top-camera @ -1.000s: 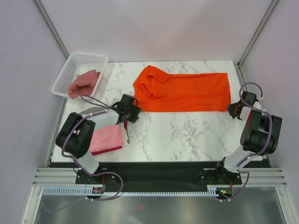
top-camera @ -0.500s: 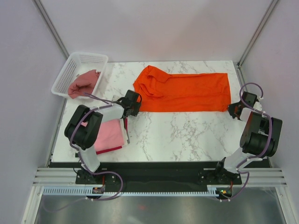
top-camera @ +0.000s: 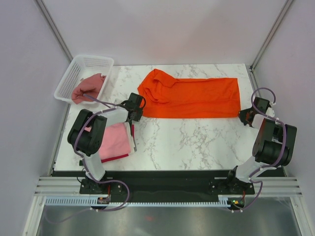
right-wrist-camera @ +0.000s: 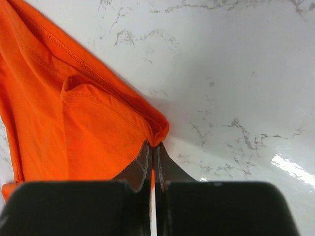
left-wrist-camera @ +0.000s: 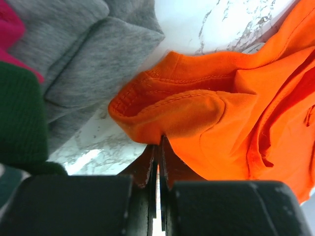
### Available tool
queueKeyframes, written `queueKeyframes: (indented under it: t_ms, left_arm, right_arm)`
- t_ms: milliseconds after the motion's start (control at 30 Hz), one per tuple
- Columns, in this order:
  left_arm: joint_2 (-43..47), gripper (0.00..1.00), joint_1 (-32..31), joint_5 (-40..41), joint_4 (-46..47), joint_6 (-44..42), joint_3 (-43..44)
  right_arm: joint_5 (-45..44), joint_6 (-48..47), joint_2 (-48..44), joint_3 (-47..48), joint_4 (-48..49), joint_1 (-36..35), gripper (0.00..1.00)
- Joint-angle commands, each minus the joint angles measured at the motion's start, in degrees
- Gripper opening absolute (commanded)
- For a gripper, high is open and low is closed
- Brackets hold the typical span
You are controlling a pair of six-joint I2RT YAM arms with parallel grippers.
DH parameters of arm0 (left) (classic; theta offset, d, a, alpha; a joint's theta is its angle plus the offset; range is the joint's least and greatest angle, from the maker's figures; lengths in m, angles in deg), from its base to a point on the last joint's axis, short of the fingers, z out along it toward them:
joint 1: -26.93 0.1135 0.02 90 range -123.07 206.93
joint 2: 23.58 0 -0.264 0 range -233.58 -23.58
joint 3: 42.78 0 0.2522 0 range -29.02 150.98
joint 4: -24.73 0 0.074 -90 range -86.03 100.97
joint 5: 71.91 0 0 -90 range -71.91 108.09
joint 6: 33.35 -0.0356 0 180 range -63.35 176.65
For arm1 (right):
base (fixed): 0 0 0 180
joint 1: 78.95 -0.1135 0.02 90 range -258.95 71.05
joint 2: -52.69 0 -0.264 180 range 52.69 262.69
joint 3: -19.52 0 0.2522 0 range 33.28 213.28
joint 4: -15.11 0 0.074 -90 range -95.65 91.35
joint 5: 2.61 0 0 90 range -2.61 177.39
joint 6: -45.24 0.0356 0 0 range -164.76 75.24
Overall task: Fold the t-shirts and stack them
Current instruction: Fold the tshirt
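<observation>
Your left gripper [left-wrist-camera: 158,143]: pinched shut on the left edge of the orange t-shirt [top-camera: 192,97]. Your right gripper [right-wrist-camera: 152,146]: pinched shut on its near-right corner. Shirt location: spread across the far half of the table [top-camera: 187,142]. Pink t-shirt [top-camera: 117,140]: folded, near left.

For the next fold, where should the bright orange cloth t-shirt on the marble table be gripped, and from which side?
By its two near corners, coming in low from the near edge. The bright orange cloth t-shirt lies flat, lengthwise across the white marble table, so those corners face the arms. The left gripper and right gripper each have jaws pinched shut on one.
</observation>
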Motion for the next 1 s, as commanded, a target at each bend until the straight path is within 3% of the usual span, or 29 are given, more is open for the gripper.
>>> queueKeyframes:
  t_ms: [0,167,367,433,533,767,967]
  left_arm:
    - [1.8,0.02,0.4,4.5,-5.1,-4.6,1.6]
    - [-0.1,0.02,0.8,3.5,-9.7,-6.6,6.8]
    - [2.7,0.02,1.1,5.8,-18.7,-15.3,24.4]
    - [5.8,0.02,1.1,6.5,-19.5,-18.0,26.4]
    - [9.5,0.02,1.1,6.8,-19.5,-18.4,23.8]
    - [8.8,0.02,1.0,-0.1,-15.0,-13.7,3.0]
    - [8.8,0.02,-1.1,-0.8,-10.8,-13.7,-3.6]
  right_arm:
    - [-1.4,0.5,-1.0,0.1,1.2,-0.9,0.0]
    - [-0.1,2.2,2.1,5.2,-3.1,-1.8,0.0]
    - [0.4,3.2,-2.3,16.9,-10.4,-2.2,0.0]
    - [0.0,3.1,-4.0,18.9,-12.2,-2.1,0.0]
    - [-0.8,3.3,-7.0,17.7,-13.0,-1.6,0.0]
    - [-1.7,1.5,-5.9,4.0,-12.1,1.3,0.0]
    - [-1.6,-1.1,-4.9,0.8,-11.5,4.6,0.0]
